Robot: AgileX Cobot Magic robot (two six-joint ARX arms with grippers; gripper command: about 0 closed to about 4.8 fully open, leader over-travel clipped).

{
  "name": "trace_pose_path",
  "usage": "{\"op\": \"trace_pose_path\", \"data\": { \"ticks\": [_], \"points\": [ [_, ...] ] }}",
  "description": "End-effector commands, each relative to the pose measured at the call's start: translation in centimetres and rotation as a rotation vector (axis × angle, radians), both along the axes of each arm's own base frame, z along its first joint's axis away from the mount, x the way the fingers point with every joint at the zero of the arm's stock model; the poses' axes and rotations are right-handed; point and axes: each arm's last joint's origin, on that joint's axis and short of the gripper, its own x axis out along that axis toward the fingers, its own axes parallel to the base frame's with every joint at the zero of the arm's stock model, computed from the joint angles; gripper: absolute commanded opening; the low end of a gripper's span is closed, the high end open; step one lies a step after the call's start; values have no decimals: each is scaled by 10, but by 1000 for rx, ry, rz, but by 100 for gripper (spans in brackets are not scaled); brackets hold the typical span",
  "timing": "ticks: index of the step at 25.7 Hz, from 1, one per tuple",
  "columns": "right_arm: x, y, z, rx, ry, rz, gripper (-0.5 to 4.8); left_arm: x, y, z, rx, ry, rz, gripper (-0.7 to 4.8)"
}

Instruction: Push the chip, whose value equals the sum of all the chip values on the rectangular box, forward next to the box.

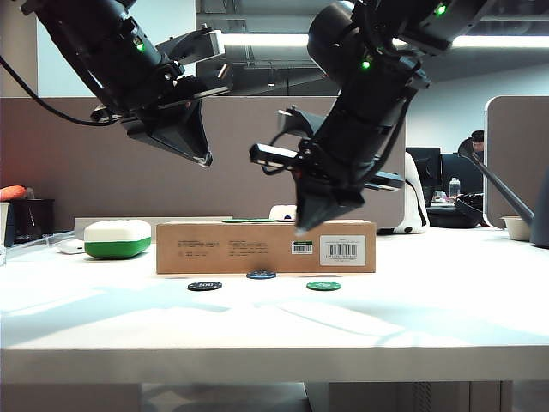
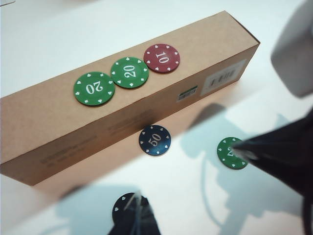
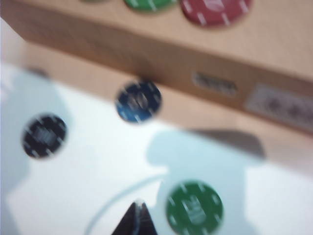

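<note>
Blue chip [image 2: 154, 140]: small flat round disc, dark blue, white "50" and pale edge marks; it lies on the surface just beside the box's long printed side, seemingly a slim gap away.
Rectangular box [image 2: 146, 105]: long, low, matte brown cardboard with sharp edges, faint printed text, a small green label and a white barcode sticker.
Chips on box: two green chips [image 2: 94, 88] marked "20" side by side, then a red chip [image 2: 162, 58] marked "10", all flat on the lid.
Black chip [image 1: 205, 285]: flat disc on the surface, well apart from the box; half hidden by a dark fingertip in the left wrist view.
Loose green chip [image 1: 323, 286]: on the surface near the box's barcode end; its number is partly covered.
Surface [image 1: 429, 318]: smooth, white, with soft shadows.
Rounded case [image 1: 117, 239]: glossy, white over green, beyond the box's left end.
Left gripper [image 1: 193, 142]: raised high above the box's left part; it is shut.
Right gripper [image 1: 316, 219]: tips drawn together to a point, holding nothing, over the surface in front of the box.
Right wrist view: blurred, numbers unreadable.
</note>
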Motion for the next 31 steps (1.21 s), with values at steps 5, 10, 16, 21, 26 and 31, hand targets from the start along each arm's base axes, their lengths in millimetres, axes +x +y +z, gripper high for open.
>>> {"op": "trace_pose_path", "data": {
  "ticks": [5,10,16,21,26,31],
  "points": [
    [-30,-21,26,-17,2,-6,-5,0,0,4,-12,-18,-4,-5],
    [-62,-45,39,5,-60,-27,-5,0,0,4,-13,-20,-4,-5],
    [-119,-83,38,53,-115,-17,-5,0,0,4,-12,-19,-4,-5],
    [-141,-99,29,66,-132,-16,-5,0,0,4,-12,-19,-4,-5],
    [-146,-102,24,50,-112,-16,-5,0,0,4,-13,-20,-4,-5],
    [-146,-102,24,50,-112,-16,-5,-2,1,7,-16,-26,-4,-5]
  ]
}}
